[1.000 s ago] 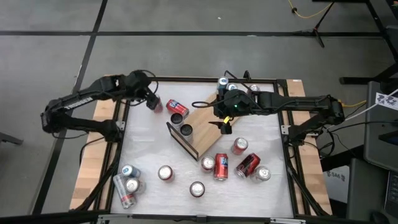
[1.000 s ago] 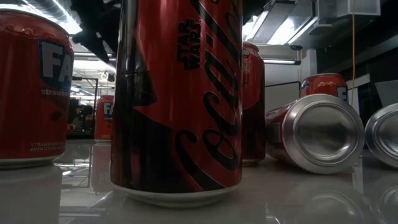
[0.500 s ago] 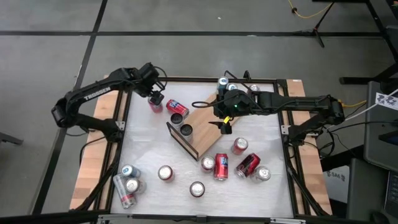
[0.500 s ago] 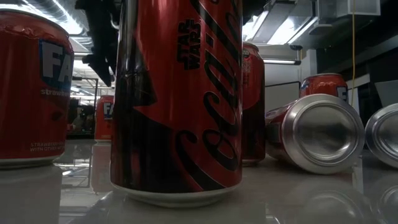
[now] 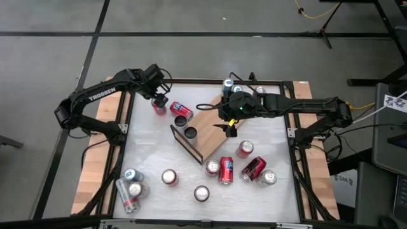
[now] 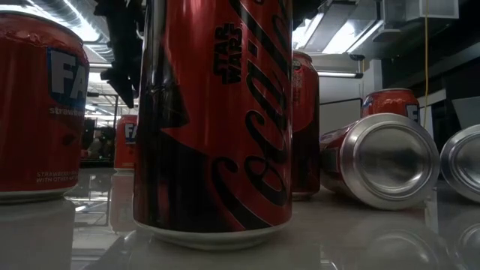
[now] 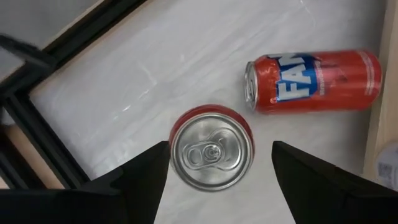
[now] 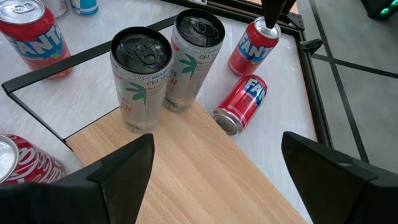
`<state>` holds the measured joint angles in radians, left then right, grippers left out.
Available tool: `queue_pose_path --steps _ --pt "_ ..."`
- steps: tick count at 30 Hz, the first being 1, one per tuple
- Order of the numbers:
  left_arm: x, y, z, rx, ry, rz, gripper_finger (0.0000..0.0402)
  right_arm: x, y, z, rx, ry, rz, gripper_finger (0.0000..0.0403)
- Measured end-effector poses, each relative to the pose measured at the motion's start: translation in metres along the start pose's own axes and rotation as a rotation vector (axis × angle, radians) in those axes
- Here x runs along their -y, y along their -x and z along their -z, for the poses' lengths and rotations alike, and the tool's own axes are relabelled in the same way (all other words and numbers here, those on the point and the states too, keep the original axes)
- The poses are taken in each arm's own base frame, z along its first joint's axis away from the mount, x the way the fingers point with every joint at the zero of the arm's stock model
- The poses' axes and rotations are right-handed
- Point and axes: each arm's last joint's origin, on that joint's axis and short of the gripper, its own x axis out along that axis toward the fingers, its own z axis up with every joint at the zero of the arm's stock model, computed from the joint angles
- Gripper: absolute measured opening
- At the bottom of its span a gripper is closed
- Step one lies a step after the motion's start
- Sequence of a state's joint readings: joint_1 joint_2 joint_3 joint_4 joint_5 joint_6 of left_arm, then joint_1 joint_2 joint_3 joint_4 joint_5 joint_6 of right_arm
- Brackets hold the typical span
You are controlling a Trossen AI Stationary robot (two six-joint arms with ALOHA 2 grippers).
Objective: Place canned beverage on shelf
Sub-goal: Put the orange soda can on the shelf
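An upright red can [image 7: 212, 149] stands on the white table at its far left. My left gripper [image 7: 214, 186] hangs open just above it, one finger on each side, clear of it. In the high view this gripper [image 5: 158, 100] is over the can [image 5: 159, 108]. Beside the can a red Fanta can [image 7: 314, 81] lies on its side. The wooden shelf [image 8: 205, 168] lies mid-table with two white cans [image 8: 140, 74] [image 8: 193, 59] standing on it. My right gripper [image 8: 211, 180] hovers open above the board.
Several red cans stand or lie near the table's front edge [image 5: 226, 170] [image 5: 130, 186], one close before the low camera [image 6: 214, 120]. More cans stand at the far edge [image 5: 227, 84]. The table's black frame [image 5: 127, 121] runs close by the left gripper.
My left gripper has swung a little toward the table's right edge and come down over the upright red can, staying open; it has held nearly still for the last half second. The cans and the shelf have kept their places.
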<state>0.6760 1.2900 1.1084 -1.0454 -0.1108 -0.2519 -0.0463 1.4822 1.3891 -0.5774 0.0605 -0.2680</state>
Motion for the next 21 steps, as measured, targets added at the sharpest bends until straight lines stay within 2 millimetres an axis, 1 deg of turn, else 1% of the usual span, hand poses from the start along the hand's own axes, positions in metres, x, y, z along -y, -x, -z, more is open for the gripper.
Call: queue_pose_path --steps 3,16,21 --pt "0.0013 0.0001 0.0007 -0.011 -0.055 0.033 0.0277 -0.0001 0.0000 0.0000 0.000 0.000 0.000 0.0342" --pt "0.0017 0.0001 0.0005 -0.010 -0.060 0.043 0.0277 -0.0001 -0.0002 0.0002 -0.001 0.000 0.000 0.0342" --pt "0.0017 0.0001 0.0005 -0.010 -0.062 0.043 0.0298 -0.0001 -0.0001 0.0002 -0.001 0.000 0.000 0.0342"
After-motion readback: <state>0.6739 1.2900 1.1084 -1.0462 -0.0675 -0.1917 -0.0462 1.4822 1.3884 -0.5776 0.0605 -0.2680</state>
